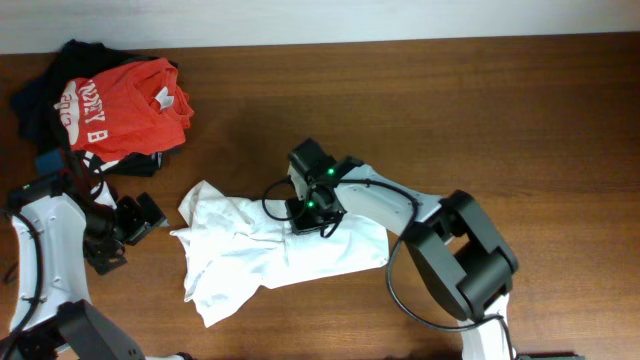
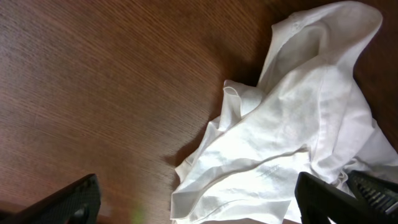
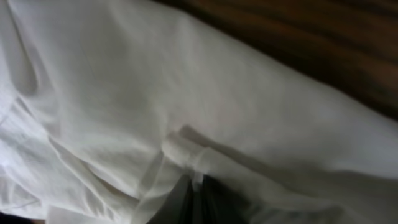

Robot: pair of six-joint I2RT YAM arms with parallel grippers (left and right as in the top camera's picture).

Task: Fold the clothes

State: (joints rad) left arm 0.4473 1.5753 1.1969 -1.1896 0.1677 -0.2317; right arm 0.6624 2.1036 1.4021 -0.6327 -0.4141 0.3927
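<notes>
A crumpled white shirt [image 1: 262,250] lies on the wooden table near the front middle. My right gripper [image 1: 312,212] sits on its upper right part, and in the right wrist view its fingers [image 3: 198,190] are shut on a fold of the white shirt [image 3: 186,112]. My left gripper [image 1: 122,232] is open and empty, just left of the shirt's edge. In the left wrist view the white shirt [image 2: 292,130] fills the right side between the spread fingers [image 2: 198,208].
A pile of clothes with a red printed T-shirt [image 1: 125,105] on top of dark garments [image 1: 45,95] lies at the back left. Bare wooden table [image 1: 500,120] spreads to the right and back.
</notes>
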